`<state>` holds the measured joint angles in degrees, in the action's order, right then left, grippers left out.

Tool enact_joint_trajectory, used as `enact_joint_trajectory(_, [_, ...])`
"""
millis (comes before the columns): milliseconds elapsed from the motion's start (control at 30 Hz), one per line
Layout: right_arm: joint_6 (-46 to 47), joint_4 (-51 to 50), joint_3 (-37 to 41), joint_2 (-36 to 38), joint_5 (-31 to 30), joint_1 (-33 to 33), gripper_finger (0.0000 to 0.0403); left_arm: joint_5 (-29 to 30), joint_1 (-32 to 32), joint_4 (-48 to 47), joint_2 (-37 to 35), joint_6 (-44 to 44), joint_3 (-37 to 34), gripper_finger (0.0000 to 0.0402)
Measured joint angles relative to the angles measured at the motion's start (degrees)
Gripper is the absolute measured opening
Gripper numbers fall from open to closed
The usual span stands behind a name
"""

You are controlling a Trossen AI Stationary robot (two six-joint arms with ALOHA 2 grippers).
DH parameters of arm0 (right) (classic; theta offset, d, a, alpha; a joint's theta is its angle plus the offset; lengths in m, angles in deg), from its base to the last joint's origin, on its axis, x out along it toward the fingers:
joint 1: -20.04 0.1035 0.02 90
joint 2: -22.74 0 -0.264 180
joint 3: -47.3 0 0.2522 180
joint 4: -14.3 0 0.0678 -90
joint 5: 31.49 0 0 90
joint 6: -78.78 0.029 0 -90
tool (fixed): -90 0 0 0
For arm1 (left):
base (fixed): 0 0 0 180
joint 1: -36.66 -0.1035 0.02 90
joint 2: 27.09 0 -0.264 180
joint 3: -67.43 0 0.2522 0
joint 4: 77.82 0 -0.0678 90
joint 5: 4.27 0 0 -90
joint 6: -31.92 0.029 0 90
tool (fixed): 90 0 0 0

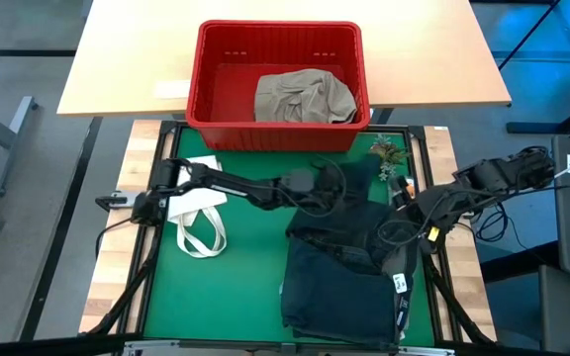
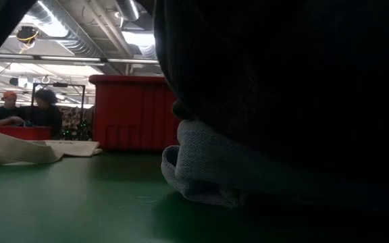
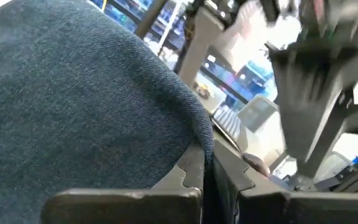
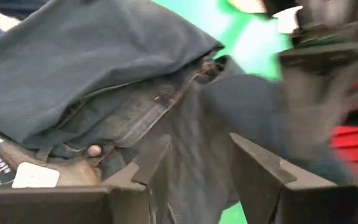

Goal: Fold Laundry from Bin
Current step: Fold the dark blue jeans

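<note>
High view shows the jeans (image 1: pixel 349 267) on the green tabletop (image 1: pixel 236 297) near the bin (image 1: pixel 277 87) (beige garment (image 1: pixel 303 96) inside). The left end effector (image 1: pixel 327 188) pinches denim; the right end effector (image 4: pixel 194 168) stands apart, so the fold could sag or slip.

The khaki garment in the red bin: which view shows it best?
The high view: looking straight down, it shows the khaki garment crumpled in the red bin, toward its right side. The low view shows only the bin's outer wall, not its contents. The right wrist view catches just a red edge; the left wrist view shows neither.
</note>
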<state>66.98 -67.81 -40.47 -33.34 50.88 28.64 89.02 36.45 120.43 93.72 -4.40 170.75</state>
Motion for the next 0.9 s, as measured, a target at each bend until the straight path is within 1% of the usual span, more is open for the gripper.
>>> enact_joint_trajectory(233, [1.72,-0.29,-0.04,5.13,-3.34,0.00,0.0154,0.58,1.72,-0.46,8.07,-0.61,9.02,0.0004])
enact_joint_trajectory(333, [3.04,-0.07,-0.01,6.41,-3.57,0.00,0.0154,0.67,2.39,-0.34,11.07,-0.66,12.56,0.0004])
enact_joint_trajectory(467, [4.04,-0.02,0.01,7.61,-3.57,0.00,0.0154,1.20,3.46,-0.26,14.06,-0.74,15.47,0.0004])
enact_joint_trajectory(600, [4.05,-0.02,0.01,7.68,-3.56,0.00,0.0154,2.79,4.78,-0.53,15.55,-0.77,16.20,0.0005])
enact_joint_trajectory(767, [4.03,0.07,0.03,7.50,-3.52,0.00,0.0154,3.95,5.77,-0.50,15.63,-0.76,16.25,0.0005])
enact_joint_trajectory(900, [4.04,0.10,0.03,7.61,-3.52,0.00,0.0154,7.32,6.89,-0.51,15.63,0.98,16.25,0.0005])
